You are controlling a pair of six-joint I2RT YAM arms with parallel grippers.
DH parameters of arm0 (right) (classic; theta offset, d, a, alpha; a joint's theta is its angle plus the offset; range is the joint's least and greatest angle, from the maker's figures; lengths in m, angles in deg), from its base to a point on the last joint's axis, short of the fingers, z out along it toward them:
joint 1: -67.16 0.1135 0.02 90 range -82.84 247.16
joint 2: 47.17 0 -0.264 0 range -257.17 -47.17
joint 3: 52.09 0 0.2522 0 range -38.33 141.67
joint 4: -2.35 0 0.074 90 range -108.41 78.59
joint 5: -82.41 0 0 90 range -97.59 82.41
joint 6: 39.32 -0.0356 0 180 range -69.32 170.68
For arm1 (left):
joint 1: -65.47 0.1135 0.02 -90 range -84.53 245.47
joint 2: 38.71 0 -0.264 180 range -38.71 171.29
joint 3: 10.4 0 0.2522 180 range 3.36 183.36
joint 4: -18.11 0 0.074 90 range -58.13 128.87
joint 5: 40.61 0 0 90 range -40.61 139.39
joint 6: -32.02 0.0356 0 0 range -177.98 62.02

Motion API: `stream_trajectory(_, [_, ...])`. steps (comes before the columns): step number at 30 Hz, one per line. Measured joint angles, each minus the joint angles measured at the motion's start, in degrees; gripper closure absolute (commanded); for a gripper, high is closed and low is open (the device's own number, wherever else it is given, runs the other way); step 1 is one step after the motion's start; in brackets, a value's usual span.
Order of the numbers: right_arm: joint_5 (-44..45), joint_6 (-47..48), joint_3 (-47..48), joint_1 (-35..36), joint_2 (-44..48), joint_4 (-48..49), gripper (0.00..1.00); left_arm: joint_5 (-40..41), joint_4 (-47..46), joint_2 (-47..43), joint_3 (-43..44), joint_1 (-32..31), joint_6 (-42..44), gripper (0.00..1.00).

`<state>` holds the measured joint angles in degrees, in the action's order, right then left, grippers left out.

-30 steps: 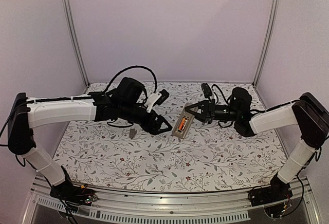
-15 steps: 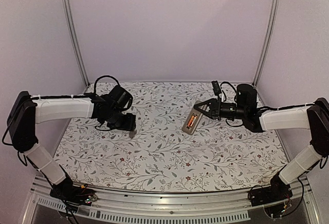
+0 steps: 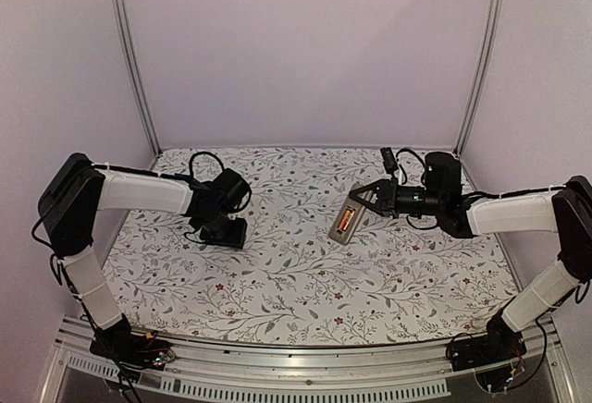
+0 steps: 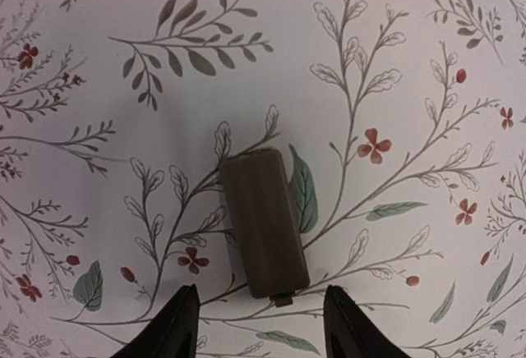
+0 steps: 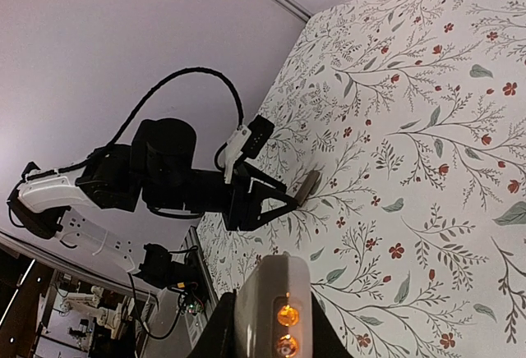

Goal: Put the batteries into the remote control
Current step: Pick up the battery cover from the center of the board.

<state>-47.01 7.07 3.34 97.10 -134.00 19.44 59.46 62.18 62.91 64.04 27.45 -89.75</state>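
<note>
The table (image 3: 305,292) is covered in a floral cloth and closed in by lilac walls at the back and both sides, with a metal post (image 3: 131,61) at each back corner. A broad bare stretch of cloth lies between the two arms and runs to the near edge. Both grippers are well in from the edges.

The remote control (image 3: 344,218) is off the table, right of centre, clamped at its upper end by the right gripper (image 3: 367,197). In the top view its long axis slants from upper right, at the fingers, down to lower left, where the free end points towards the middle of the table. Its open back faces up, and the batteries (image 3: 348,215) show there as an orange streak lying along that axis. In the right wrist view they show as two glowing orange ends.

The left gripper (image 4: 261,333) is low over the left half of the table with its fingers about half open. A flat grey plastic piece (image 4: 263,222) lies on the cloth just ahead of the fingertips (image 4: 177,325) without touching them. Its long axis points almost straight away from the gripper, and a small tab sits on its near end.
</note>
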Motion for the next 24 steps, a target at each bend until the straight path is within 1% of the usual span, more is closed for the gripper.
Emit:
stream_trajectory(5, [0.0, 0.0, 0.0, 0.0, -0.2, 0.0, 1.00, -0.2, 0.0, 2.1, 1.2, 0.0, 0.2, 0.51])
stream_trajectory(11, [0.0, 0.1, 0.0, 0.0, -0.4, 0.0, 1.00, 0.0, 0.2, 5.2, 3.0, 0.0, 0.5, 0.57])
stream_trajectory(24, [0.0, 0.2, 0.0, 0.0, -1.2, 0.0, 1.00, 1.8, 0.5, 6.6, 4.6, 0.1, 1.4, 0.77])
